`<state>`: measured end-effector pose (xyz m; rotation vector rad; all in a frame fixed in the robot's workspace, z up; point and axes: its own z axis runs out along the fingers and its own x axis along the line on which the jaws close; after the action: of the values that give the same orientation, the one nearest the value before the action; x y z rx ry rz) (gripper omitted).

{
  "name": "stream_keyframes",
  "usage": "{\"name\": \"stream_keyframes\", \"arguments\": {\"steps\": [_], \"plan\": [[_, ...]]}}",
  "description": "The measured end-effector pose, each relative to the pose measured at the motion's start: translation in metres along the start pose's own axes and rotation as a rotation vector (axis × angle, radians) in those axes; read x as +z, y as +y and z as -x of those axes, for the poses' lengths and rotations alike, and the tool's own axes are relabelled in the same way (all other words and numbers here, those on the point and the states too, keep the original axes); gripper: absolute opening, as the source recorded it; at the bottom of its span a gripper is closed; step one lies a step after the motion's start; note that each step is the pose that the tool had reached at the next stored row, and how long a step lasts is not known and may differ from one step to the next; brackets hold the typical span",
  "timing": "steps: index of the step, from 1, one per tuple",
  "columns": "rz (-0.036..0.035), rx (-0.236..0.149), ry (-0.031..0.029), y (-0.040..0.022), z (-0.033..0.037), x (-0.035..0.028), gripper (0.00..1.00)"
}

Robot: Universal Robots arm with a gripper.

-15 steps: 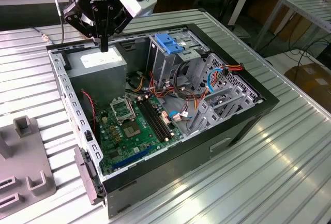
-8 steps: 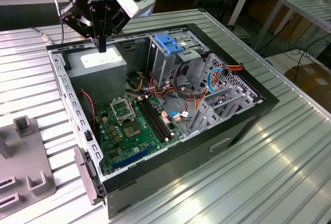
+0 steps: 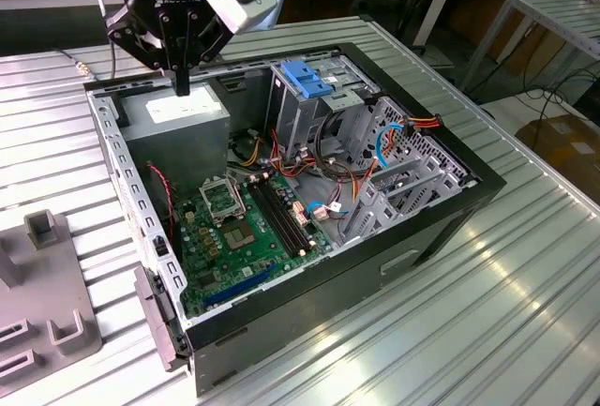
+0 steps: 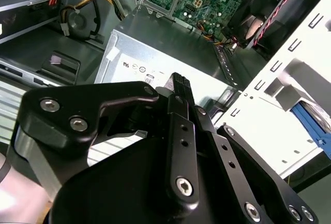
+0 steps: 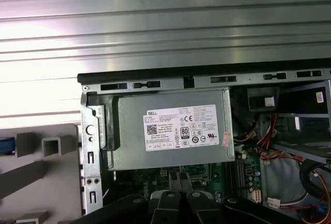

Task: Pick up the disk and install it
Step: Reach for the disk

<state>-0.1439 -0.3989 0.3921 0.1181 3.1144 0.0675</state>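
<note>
My gripper [image 3: 180, 82] hangs above the back corner of the open computer case [image 3: 441, 228], over the grey power supply box [image 3: 178, 117]. Its black fingers [image 4: 178, 87] are pressed together with nothing between them, and their tips [image 5: 178, 178] sit over the power supply's [image 5: 170, 131] inner edge. A strip of blue plastic [image 4: 310, 123] lies by the pale fixture [image 4: 279, 100] outside the case, and a blue sliver [image 5: 6, 145] lies beside the same fixture. Part of the disk's silver body is in view.
Inside the case are a green motherboard [image 3: 239, 228], bundled cables [image 3: 328, 176] and a metal drive cage topped by a blue latch [image 3: 307, 78]. A grey slotted fixture [image 3: 42, 284] stands on the ribbed metal table [image 3: 525, 303] at the exterior view's left.
</note>
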Motion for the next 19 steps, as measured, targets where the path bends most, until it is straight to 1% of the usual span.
{"name": "stream_keyframes", "arguments": {"steps": [19], "plan": [[-0.0001,0.000,0.0023,-0.0007,-0.0084,0.0007,0.10]]}}
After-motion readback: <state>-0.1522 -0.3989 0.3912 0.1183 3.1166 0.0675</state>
